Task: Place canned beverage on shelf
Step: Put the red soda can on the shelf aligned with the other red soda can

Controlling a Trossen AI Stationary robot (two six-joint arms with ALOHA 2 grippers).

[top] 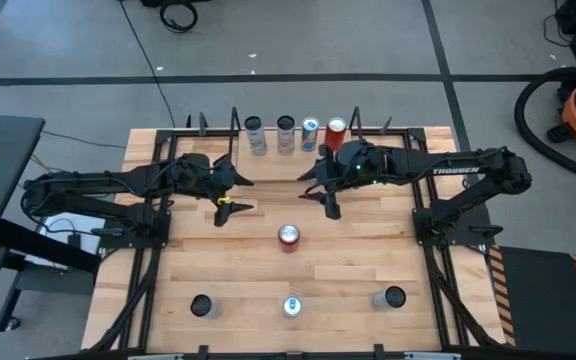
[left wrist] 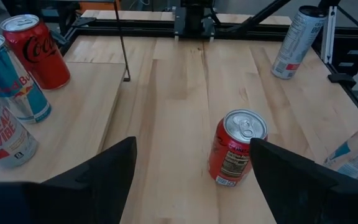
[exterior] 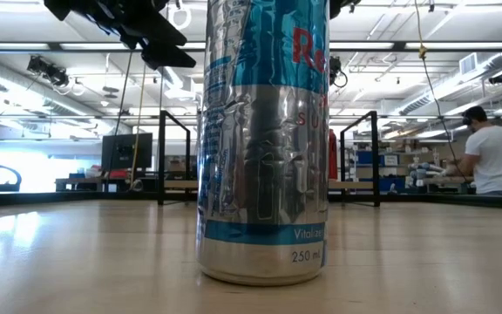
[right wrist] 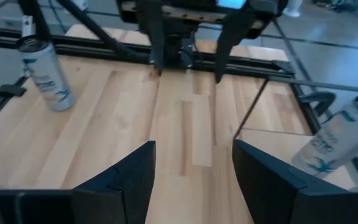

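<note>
High view counts 8 cans on the counter (top: 368, 240). 4 stand in a row on the shelf (top: 268, 152) at the far edge: 2 pale cans (top: 256, 136), (top: 286, 134), a blue-and-silver can (top: 310, 133) and a red cola can (top: 336, 132). 1 red can (top: 288, 237) stands alone at mid-counter, and 3 more line the near edge: a dark-topped can (top: 201, 306), a blue-topped can (top: 292, 306) and a grey can (top: 392, 298).

Both arms hang over the middle, just in front of the shelf. The left pincer (top: 224, 207) is spread wide and holds nothing; its wrist view shows the lone red can (left wrist: 236, 147) between and beyond the fingers (left wrist: 104, 171). The right pincer (top: 330, 203) is only part open and empty, with bare wood between its fingers (right wrist: 132, 177).

Low view is mostly blocked by 1 blue-and-silver can (exterior: 264, 139), cut off at the top, its lettering only partly readable. Behind it the shelf's 2 black frames (exterior: 172, 157), (exterior: 360, 157) show, and a person (exterior: 492, 157) sits far off.
</note>
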